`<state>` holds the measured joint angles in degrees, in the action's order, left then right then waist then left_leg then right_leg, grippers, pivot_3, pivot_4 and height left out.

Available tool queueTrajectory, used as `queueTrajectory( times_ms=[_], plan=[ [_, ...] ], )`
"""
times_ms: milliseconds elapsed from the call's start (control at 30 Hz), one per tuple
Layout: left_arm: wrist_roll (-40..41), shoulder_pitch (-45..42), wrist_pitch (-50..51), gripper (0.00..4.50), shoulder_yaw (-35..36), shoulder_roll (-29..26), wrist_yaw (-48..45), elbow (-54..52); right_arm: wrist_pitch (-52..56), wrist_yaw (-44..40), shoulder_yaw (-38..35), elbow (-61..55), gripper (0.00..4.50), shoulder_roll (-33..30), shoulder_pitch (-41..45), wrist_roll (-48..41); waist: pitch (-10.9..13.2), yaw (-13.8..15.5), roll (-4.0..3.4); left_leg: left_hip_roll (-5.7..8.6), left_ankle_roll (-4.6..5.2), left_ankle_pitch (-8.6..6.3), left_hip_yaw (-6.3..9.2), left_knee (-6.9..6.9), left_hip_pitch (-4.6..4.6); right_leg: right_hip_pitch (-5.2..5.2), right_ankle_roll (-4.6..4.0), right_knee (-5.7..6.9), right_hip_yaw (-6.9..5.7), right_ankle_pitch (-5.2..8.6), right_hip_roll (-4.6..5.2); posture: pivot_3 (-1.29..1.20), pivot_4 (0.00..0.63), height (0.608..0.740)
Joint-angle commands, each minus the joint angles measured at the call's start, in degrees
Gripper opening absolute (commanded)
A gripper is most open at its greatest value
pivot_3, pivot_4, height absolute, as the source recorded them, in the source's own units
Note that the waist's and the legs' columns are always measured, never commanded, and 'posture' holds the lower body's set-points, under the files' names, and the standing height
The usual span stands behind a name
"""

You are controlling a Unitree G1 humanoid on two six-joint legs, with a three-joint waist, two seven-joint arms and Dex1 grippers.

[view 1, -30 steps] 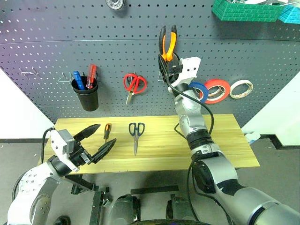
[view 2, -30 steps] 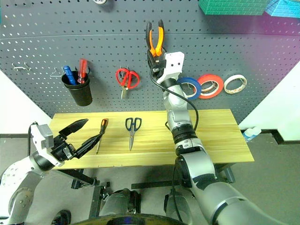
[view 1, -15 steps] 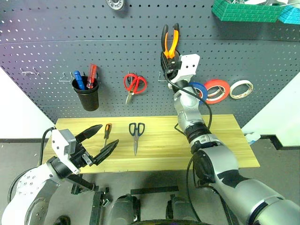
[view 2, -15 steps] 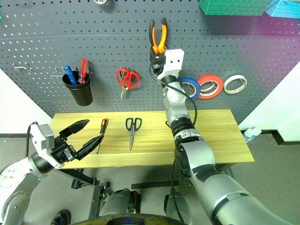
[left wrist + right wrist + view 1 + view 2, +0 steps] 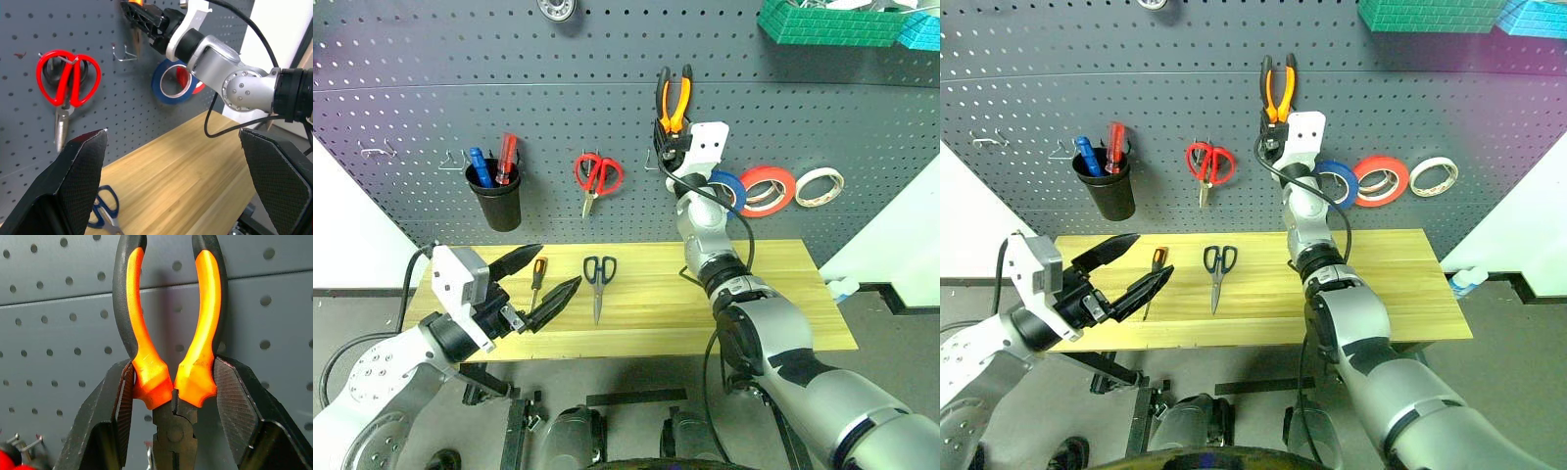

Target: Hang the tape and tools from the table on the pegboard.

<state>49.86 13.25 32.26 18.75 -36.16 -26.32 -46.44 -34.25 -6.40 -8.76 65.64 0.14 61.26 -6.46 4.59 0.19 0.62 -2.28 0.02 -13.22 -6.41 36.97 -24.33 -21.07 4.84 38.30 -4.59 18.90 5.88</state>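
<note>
My right gripper [image 5: 670, 134] is shut on the orange-and-black pliers [image 5: 673, 96], holding them handles-up against the dark pegboard [image 5: 431, 98]. In the right wrist view its fingers clamp the pliers [image 5: 168, 357] just above the pivot. The blue tape [image 5: 731, 190] hangs on the board beside that arm, partly hidden by it. On the table [image 5: 773, 294] lie the orange-and-black screwdriver [image 5: 536, 279] and the dark-handled scissors [image 5: 598, 279]. My left gripper [image 5: 558, 266] hovers open and empty above the table's front left, close to the screwdriver.
Red-handled scissors [image 5: 597, 176], a black cup [image 5: 496, 204] holding red and blue screwdrivers, a red tape ring [image 5: 769, 188] and a cream tape ring [image 5: 818, 185] hang on the board. Bare hooks [image 5: 374, 150] sit at far left. Green bins [image 5: 827, 22] are mounted top right.
My left gripper has risen and moved right, toward the screwdriver, still open. The right gripper has tipped the pliers slightly more upright against the board.
</note>
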Motion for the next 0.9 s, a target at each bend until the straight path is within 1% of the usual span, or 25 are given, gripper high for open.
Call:
queueTrajectory(
  times_ms=[33,233,367,500,700,767,900],
  plan=[
    [2.2,-1.4,1.2,4.5,0.8,-1.0,2.1,-2.2,-2.2,-0.1,-0.4,-0.9,2.1,0.0,4.1,0.1,0.0,0.4,-0.06,0.0,0.0,0.0,0.0,0.0,0.0,0.0,0.0,0.0,0.0,0.0,0.0,0.22,0.06,0.74],
    [3.3,-5.7,3.3,4.5,0.2,-1.9,3.5,0.8,-2.4,-0.3,-0.5,-0.3,2.1,0.2,4.0,0.2,0.1,0.8,-0.13,0.01,0.0,0.0,0.09,0.01,0.02,0.11,-0.01,-0.08,-0.03,0.0,-0.01,0.23,0.067,0.74],
    [4.7,-7.2,4.6,4.5,1.4,-2.8,3.4,2.0,-2.4,0.2,-0.5,0.5,2.1,0.0,4.0,0.7,0.3,0.7,-0.21,0.02,0.0,-0.01,0.09,-0.01,0.03,0.13,-0.01,-0.1,-0.05,0.0,-0.01,0.24,0.083,0.74],
    [8.1,-1.6,5.3,4.5,4.9,-3.0,5.4,-4.1,-2.8,0.8,-0.4,0.5,2.1,-0.4,3.9,1.3,0.7,0.5,-0.3,0.0,0.0,-0.01,0.1,-0.02,0.03,0.13,-0.02,-0.13,0.03,0.0,-0.02,0.24,0.105,0.74],
    [12.0,7.0,4.3,4.5,7.6,-2.9,9.5,-12.7,-2.6,0.6,-1.0,0.0,2.1,-1.4,4.6,1.0,1.8,0.8,-0.41,-0.01,0.01,-0.01,0.21,-0.02,0.16,0.33,-0.06,-0.19,0.03,0.0,0.02,0.25,0.127,0.74],
    [12.9,9.9,2.2,4.5,8.0,-3.7,9.6,-13.5,-2.7,0.9,-0.8,-0.3,2.1,-1.5,4.6,1.3,2.2,0.7,-0.4,-0.01,0.02,-0.04,0.24,-0.02,0.31,0.49,-0.11,-0.24,0.03,0.0,0.07,0.25,0.135,0.74],
    [12.0,16.5,-2.3,4.5,8.5,-4.5,7.4,-13.6,-2.6,1.8,-0.4,0.1,2.1,-1.8,3.7,2.3,3.0,0.7,-0.53,-0.02,0.18,-0.15,0.25,-0.03,0.35,0.51,-0.3,-0.26,0.03,0.09,0.11,0.25,0.151,0.74]
  ],
)
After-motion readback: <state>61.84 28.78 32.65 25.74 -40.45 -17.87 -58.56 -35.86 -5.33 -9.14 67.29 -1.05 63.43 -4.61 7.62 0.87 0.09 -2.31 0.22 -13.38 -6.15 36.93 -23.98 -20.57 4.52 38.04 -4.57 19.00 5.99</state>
